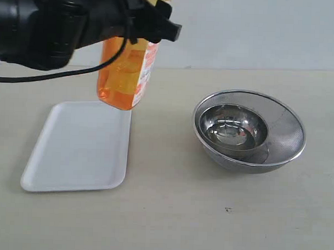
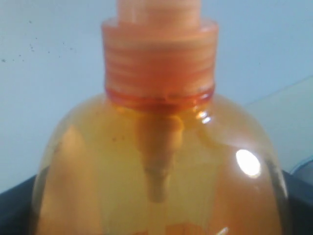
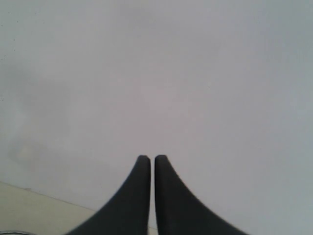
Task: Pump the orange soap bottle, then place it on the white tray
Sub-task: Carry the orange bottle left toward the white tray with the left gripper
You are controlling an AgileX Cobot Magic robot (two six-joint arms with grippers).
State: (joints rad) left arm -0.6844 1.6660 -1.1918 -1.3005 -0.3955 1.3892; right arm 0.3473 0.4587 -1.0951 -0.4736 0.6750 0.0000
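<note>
The orange soap bottle [image 1: 124, 74] hangs in the air, slightly tilted, with its base just over the far right corner of the white tray [image 1: 73, 152]. My left gripper [image 1: 144, 23] is shut on the bottle's upper part. Its black fingers [image 1: 162, 25] hold the sides below the shoulder. The left wrist view is filled by the bottle [image 2: 161, 161], with the ribbed orange collar [image 2: 159, 58] above it. The pump head is cut off at the frame edges. My right gripper [image 3: 152, 159] is shut on nothing and faces a bare wall.
A small steel bowl [image 1: 233, 127] sits inside a larger mesh steel bowl [image 1: 284, 137] on the right of the beige table [image 1: 208, 214]. A black cable [image 1: 53, 74] hangs from the left arm.
</note>
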